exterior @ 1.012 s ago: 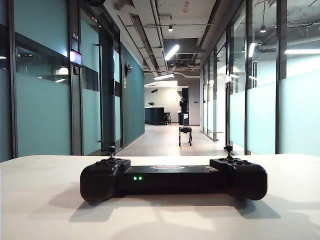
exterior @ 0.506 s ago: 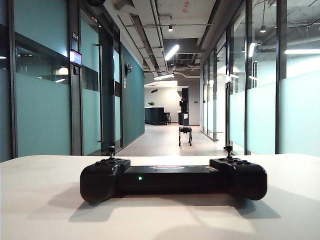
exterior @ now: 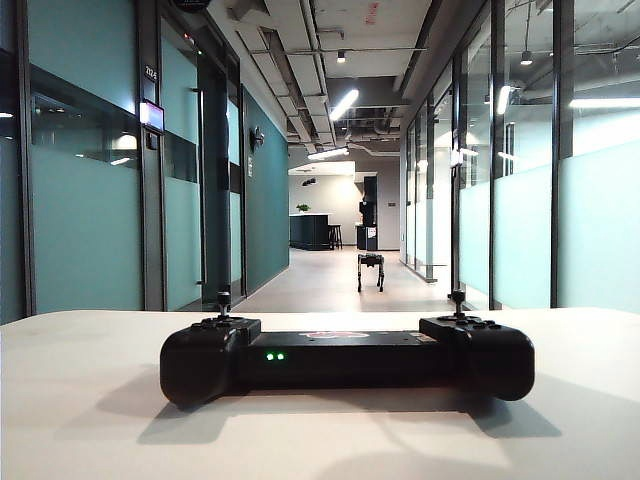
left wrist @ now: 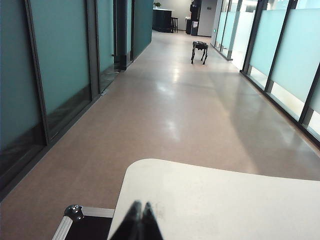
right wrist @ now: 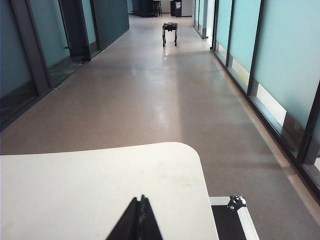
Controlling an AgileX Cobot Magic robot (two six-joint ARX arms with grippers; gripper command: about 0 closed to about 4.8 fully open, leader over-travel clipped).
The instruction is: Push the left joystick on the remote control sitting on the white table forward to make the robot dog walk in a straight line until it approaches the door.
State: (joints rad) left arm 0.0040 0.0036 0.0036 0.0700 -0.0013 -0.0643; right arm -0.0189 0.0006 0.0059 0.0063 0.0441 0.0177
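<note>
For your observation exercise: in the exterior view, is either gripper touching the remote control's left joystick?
No. The left joystick on the remote control stands free, with no gripper in the exterior view.

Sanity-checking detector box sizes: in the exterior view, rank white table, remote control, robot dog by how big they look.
1. white table: spans the full width of the view.
2. remote control: fills the middle of the table.
3. robot dog: tiny, but it stands far down the corridor, so this shows distance, not true size.
</note>
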